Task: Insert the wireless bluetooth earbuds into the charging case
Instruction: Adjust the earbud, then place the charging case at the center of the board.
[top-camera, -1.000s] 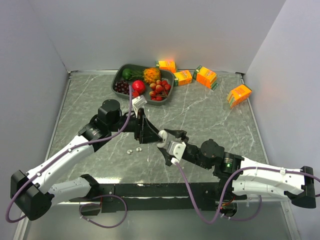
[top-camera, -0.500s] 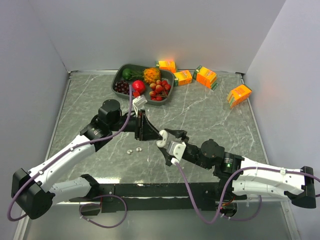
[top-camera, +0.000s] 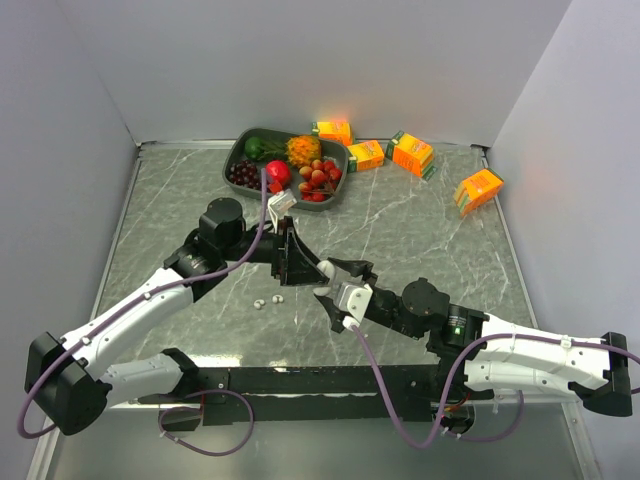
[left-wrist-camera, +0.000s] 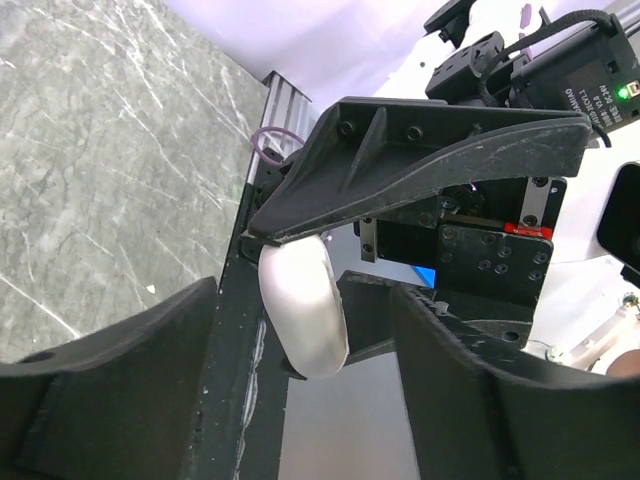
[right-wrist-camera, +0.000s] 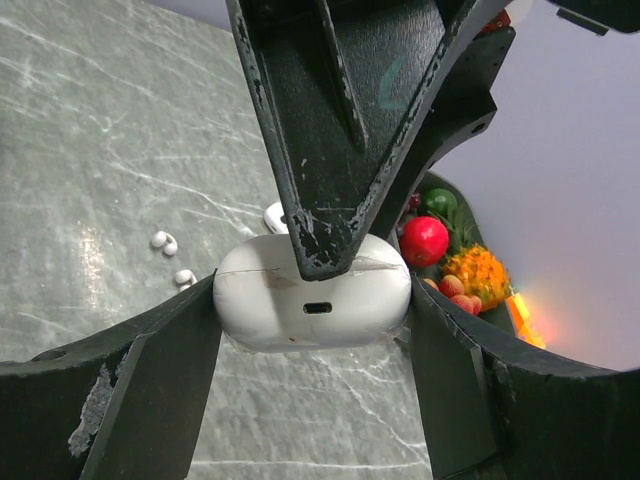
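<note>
The white charging case (right-wrist-camera: 312, 300) hangs above the table, lid shut and port facing the right wrist camera. My right gripper (right-wrist-camera: 312, 300) is shut on its two ends. In the top view the case (top-camera: 322, 287) sits at the right gripper (top-camera: 335, 283), with the left gripper (top-camera: 293, 260) right by it. My left gripper (left-wrist-camera: 303, 290) is open and straddles the case (left-wrist-camera: 305, 320) with a gap on each side. One left finger (right-wrist-camera: 330, 130) reaches over the case without touching it. Small white earbuds (top-camera: 262, 302) (right-wrist-camera: 158, 240) lie on the marble, left of the case.
A dark tray (top-camera: 243, 150) of fruit stands at the back. Orange cartons (top-camera: 412, 152) (top-camera: 478, 190) lie to its right. Another small white piece (right-wrist-camera: 275, 215) shows on the table, partly hidden behind the left finger. The black base rail (top-camera: 300, 380) runs along the near edge.
The left gripper's jaws have stayed wide open over the case. The right gripper has kept hold of the case in the same place.
</note>
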